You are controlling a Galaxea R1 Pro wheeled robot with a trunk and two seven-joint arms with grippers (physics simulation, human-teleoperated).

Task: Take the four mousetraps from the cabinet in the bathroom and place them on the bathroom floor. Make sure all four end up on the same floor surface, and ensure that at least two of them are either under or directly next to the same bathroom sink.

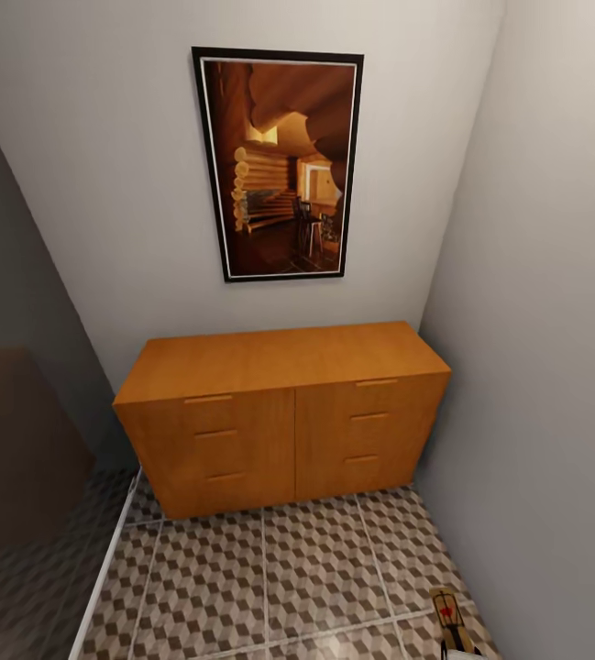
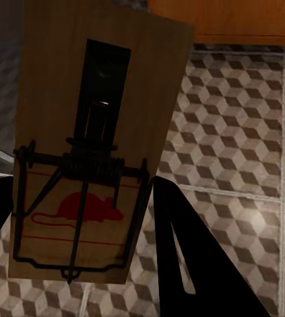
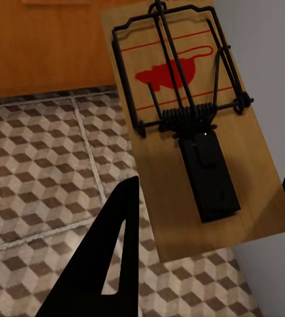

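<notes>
My left gripper (image 2: 83,228) is shut on a mousetrap (image 2: 90,119), a brown wooden board with black wire and a red mouse print, held above the bathroom floor (image 2: 248,132). My right gripper (image 3: 202,218) is shut on a second mousetrap (image 3: 189,132), close to the grey wall. That second mousetrap (image 1: 446,608) shows at the lower right of the head view. The cabinet (image 1: 283,412), orange-brown with bar-handled drawers all shut, stands straight ahead against the back wall, its top bare. The bathroom sink is out of view.
A framed picture (image 1: 279,165) hangs above the cabinet. A grey wall (image 1: 545,367) runs close along the right. A dark translucent panel (image 1: 22,440) with a white floor strip (image 1: 104,568) bounds the left. Cube-patterned tiles (image 1: 269,577) stretch between me and the cabinet.
</notes>
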